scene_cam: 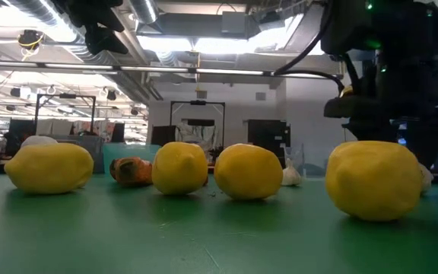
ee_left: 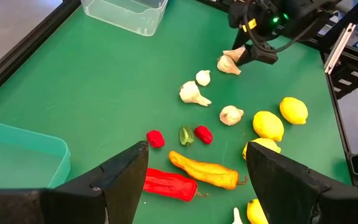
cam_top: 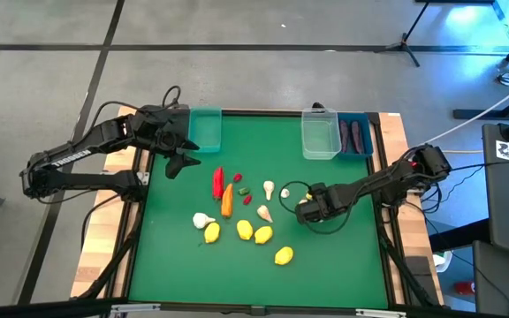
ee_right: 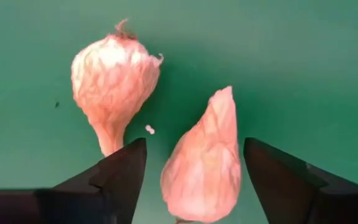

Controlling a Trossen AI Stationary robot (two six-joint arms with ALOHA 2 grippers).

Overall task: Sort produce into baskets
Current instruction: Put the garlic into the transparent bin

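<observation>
My right gripper (cam_top: pixel 305 210) hangs low over the mat right of centre, open. Its fingers stand on either side of a small white garlic clove (ee_right: pixel 204 162) without touching it. A whole garlic bulb (ee_right: pixel 114 78) lies on its side on the mat just beyond. My left gripper (cam_top: pixel 180 162) is open and empty beside the teal bin (cam_top: pixel 205 128). On the mat between the arms lie a red pepper (cam_top: pixel 218 182), an orange pepper (cam_top: pixel 227 200), tiny red berries (ee_left: pixel 155 138), other garlic bulbs (cam_top: pixel 269 189) and several lemons (cam_top: pixel 245 230). Two eggplants (cam_top: pixel 353 135) lie in the blue bin.
The clear bin (cam_top: pixel 320 134) and the blue bin (cam_top: pixel 367 137) stand side by side at the far right edge. A small green piece (ee_left: pixel 186 135) lies among the berries. One lemon (cam_top: pixel 283 256) lies apart toward the near edge. In the low view the lemons (scene_cam: pixel 248 172) fill the foreground.
</observation>
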